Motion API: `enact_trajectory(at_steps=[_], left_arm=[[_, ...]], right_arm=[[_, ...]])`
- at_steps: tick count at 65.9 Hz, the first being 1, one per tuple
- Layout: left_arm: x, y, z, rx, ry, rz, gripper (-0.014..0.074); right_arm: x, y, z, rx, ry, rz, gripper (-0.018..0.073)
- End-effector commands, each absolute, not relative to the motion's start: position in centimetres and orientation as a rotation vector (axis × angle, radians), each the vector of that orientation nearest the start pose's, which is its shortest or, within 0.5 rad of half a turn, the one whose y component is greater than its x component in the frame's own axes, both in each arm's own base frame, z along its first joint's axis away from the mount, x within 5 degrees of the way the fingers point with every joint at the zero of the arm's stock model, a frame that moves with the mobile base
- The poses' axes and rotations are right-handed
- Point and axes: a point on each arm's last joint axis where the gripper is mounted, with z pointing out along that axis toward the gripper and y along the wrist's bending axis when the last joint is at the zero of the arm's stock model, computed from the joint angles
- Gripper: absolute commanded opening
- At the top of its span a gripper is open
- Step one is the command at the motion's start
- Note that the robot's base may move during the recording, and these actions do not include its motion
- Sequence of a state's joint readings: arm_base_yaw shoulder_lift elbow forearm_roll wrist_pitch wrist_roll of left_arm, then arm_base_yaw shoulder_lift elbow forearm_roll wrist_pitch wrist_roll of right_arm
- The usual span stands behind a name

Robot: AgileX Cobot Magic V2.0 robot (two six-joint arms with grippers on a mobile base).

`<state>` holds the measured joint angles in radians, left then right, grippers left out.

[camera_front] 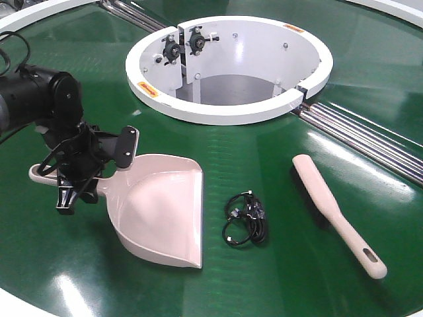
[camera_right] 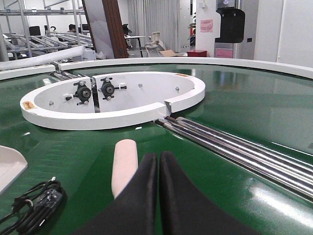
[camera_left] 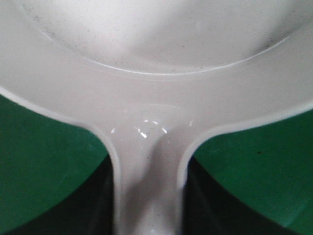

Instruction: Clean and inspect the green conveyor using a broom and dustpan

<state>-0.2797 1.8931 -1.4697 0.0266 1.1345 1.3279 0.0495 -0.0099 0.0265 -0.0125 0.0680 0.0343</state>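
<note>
The dustpan point(camera_front: 162, 211) is lying on the green conveyor point(camera_front: 277, 290) at front left. It is a pale pink-beige scoop with a glossy, smooth hollow, and its straight flat front edge is facing right toward a black cable point(camera_front: 244, 218) bundled just beside it. Its long handle is pointing left, where the left gripper point(camera_front: 82, 178) is clamping it, with the handle's rounded end sticking out past the black fingers. In the left wrist view the handle is widening into the pan between two dark shapes on either side, and fine dark specks are showing on the pan's inner face point(camera_left: 156, 39). The broom point(camera_front: 334, 211) is lying on the belt to the right of the cable, well apart from the dustpan. It is slim and the same pale colour, with its head lying toward the white ring point(camera_front: 228, 112), dark bristles showing along its near underside, and a slotted hole at the handle's end pointing front right. The right gripper point(camera_right: 159, 155) is held level well above the belt with its black fingers pressed together on nothing, and the broom's rounded tip point(camera_right: 124, 166) is lying on the belt beyond and below them. Metal rollers point(camera_front: 357, 135) are running from the ring toward the right edge.
</note>
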Motion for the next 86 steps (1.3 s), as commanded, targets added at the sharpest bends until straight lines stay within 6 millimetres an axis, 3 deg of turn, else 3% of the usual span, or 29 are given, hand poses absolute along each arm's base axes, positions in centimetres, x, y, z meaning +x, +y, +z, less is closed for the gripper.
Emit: enact_trajectory(at_steps=[1,86], left_arm=[[36.32,-10.40,25.26,-2.373,-2.261,-0.191,-0.0008],[36.30,-10.36,25.25,-2.370,-2.261,-0.187,-0.0008]], right_arm=[[5.60,0.28,19.93,-0.023,1.496,0.055,-0.0010],[5.58,0.28,20.12,-0.030,1.481,0.047,-0.0010]])
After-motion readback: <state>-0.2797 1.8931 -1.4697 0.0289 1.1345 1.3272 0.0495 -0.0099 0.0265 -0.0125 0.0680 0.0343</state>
